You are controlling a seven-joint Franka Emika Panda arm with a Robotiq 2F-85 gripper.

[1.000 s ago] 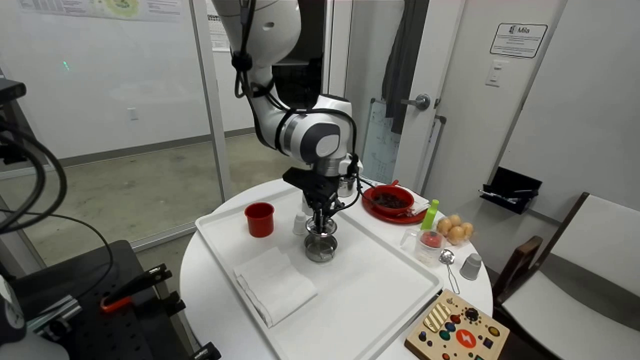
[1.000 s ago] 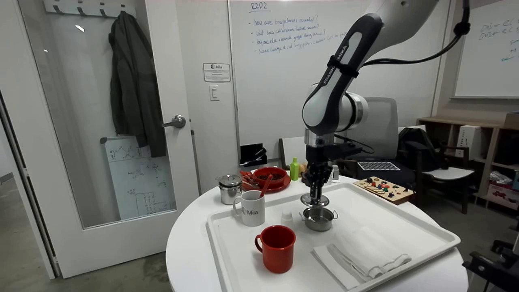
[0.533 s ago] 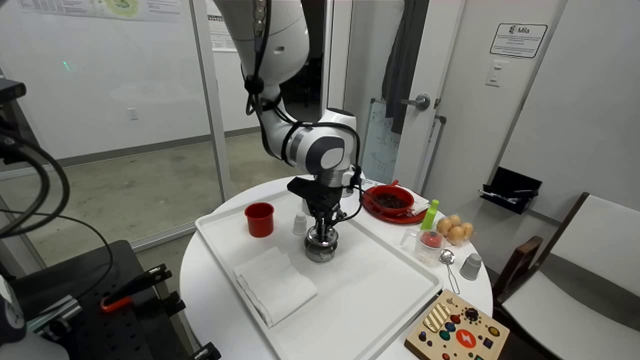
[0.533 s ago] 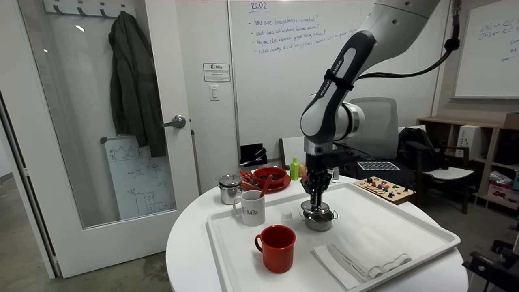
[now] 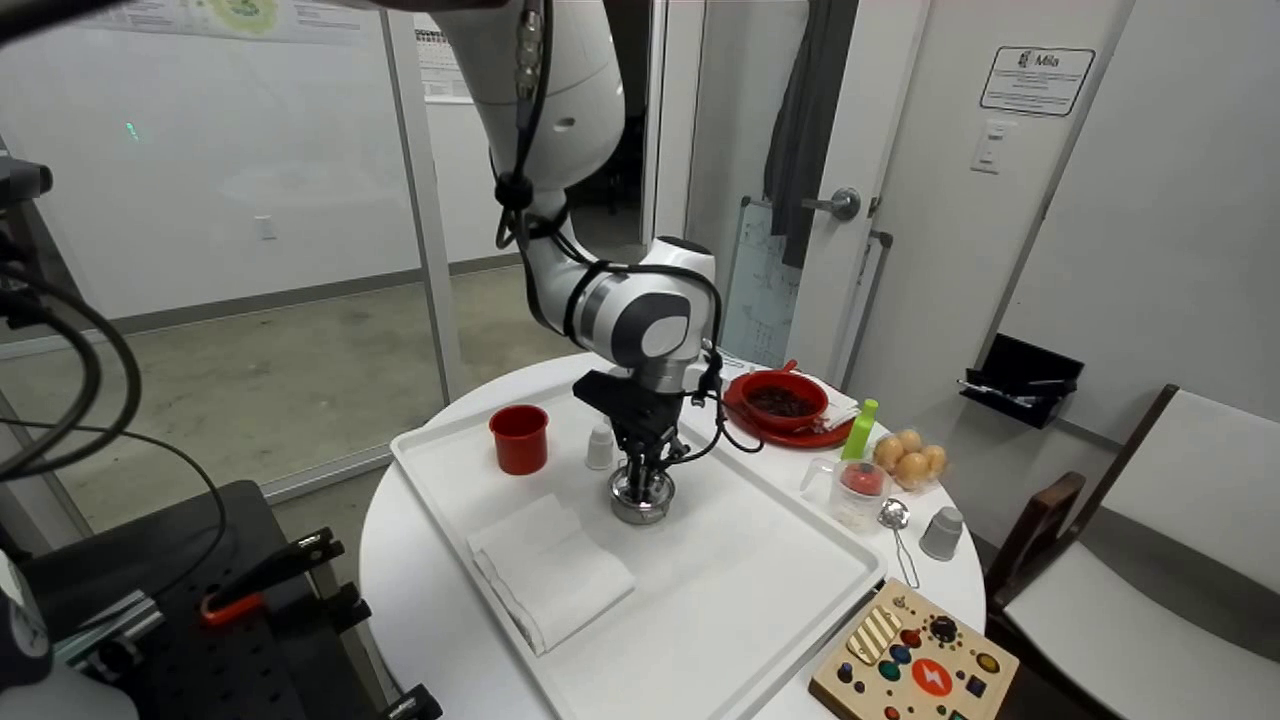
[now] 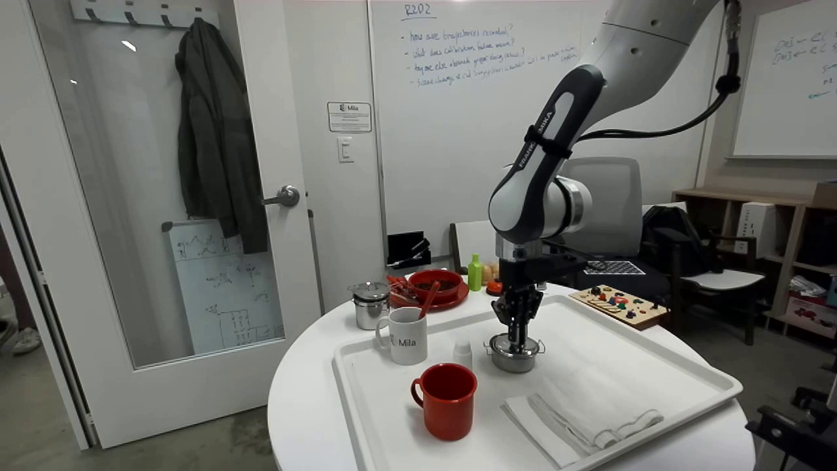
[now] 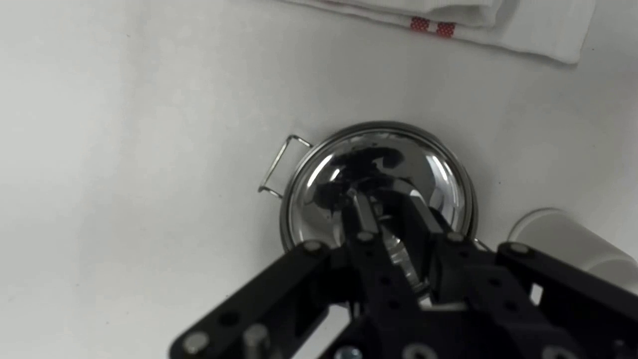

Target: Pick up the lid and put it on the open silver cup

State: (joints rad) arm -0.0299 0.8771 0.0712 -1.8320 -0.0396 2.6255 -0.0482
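The lid (image 6: pixel 500 343) lies level on the open silver cup (image 6: pixel 513 363), rim to rim as far as I can see. In the wrist view the shiny lid (image 7: pixel 319 212) covers the cup's mouth, and one wire handle of the cup sticks out beside it. My gripper (image 7: pixel 386 198) points down at the lid's centre, its two fingers on either side of the small knob, with a narrow gap between them. It looks shut on the knob, though the contact is partly hidden. In an exterior view the gripper (image 5: pixel 641 490) also reaches down to the lid.
The cup stands on a white tray (image 5: pixel 740 620). A small white bottle (image 6: pixel 462 353), a red cup (image 6: pixel 448 405) and a white mug (image 6: pixel 409 337) stand nearby. A folded cloth (image 5: pixel 550 570) lies in front. A taller lidded silver cup (image 6: pixel 371 311) stands outside the tray.
My gripper and the lid have moved down together. The lid was held above the cup a second ago and now rests on its rim. The cup has not moved.
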